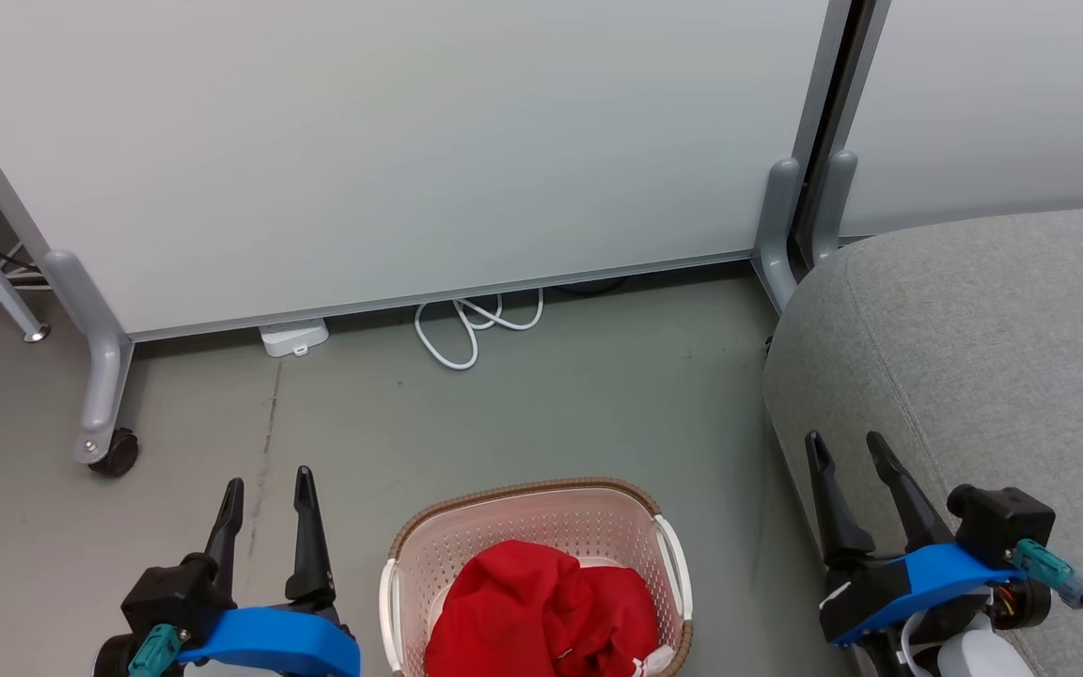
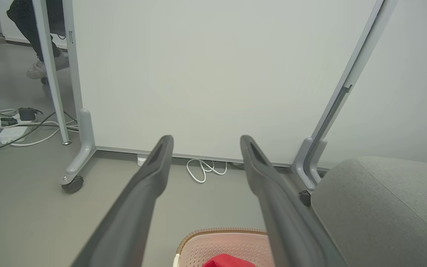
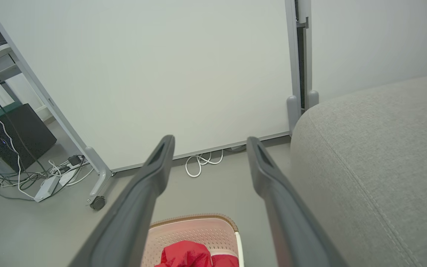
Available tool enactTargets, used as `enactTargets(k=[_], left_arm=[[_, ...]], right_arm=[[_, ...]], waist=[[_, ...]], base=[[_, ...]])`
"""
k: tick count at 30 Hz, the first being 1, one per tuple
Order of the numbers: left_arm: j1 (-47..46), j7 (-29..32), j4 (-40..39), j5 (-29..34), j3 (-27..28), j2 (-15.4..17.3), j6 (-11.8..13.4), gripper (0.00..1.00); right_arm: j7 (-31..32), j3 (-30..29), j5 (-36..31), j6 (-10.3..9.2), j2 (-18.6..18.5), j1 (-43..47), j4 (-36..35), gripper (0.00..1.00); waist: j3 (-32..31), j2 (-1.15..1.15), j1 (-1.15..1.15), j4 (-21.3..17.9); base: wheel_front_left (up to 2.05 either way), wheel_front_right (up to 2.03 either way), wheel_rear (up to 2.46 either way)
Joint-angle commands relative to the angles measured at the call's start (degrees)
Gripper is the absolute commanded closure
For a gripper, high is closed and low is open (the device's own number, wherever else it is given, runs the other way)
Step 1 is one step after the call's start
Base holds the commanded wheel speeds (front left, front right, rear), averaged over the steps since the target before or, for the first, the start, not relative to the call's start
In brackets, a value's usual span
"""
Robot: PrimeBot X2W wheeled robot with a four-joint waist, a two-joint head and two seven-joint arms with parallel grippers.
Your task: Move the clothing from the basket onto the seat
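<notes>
The cream basket (image 1: pixel 429 545) with a brown rim stands on the floor at the bottom middle of the head view, with crumpled red clothing (image 1: pixel 541 611) heaped inside. To its right rises the big grey seat (image 1: pixel 993 338). My left gripper (image 1: pixel 266 486) is open at the lower left, left of the basket and apart from it. My right gripper (image 1: pixel 847 449) is open at the lower right, over the seat's near edge. Both wrist views catch the basket (image 2: pixel 213 246) (image 3: pixel 195 228), the red clothing (image 2: pixel 228 261) (image 3: pixel 187 254) and the seat (image 2: pixel 387 207) (image 3: pixel 376 155) past open fingers.
A white partition panel (image 1: pixel 410 141) on grey wheeled legs (image 1: pixel 100 376) closes off the back. A looped white cable (image 1: pixel 466 329) and a small white box (image 1: pixel 294 337) lie at its foot. More cables and power strips (image 3: pixel 50 178) lie on the left. A person's foot (image 2: pixel 37 68) shows behind the panel.
</notes>
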Motion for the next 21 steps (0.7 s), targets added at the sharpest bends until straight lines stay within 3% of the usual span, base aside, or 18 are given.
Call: enactTargets(k=[1, 21], left_arm=[[-0.11, -0.44, -0.36, 1.01, -0.08, 0.26, 0.39, 0.0], [0.65, -2.67, -0.2, 7.52, -1.26, 0.27, 0.95, 0.0]], right_arm=[[-0.41, -0.05, -1.19, 0.12, -0.43, -0.82, -0.06, 0.0], [-1.74, -0.14, -9.47, 0.14, -0.49, -1.17, 0.98, 0.0]], waist=[[-0.01, 0.0, 0.0, 0.01], [-0.11, 0.0, 0.0, 0.0]], base=[[0.0, 0.0, 0.0], [0.0, 0.0, 0.0]])
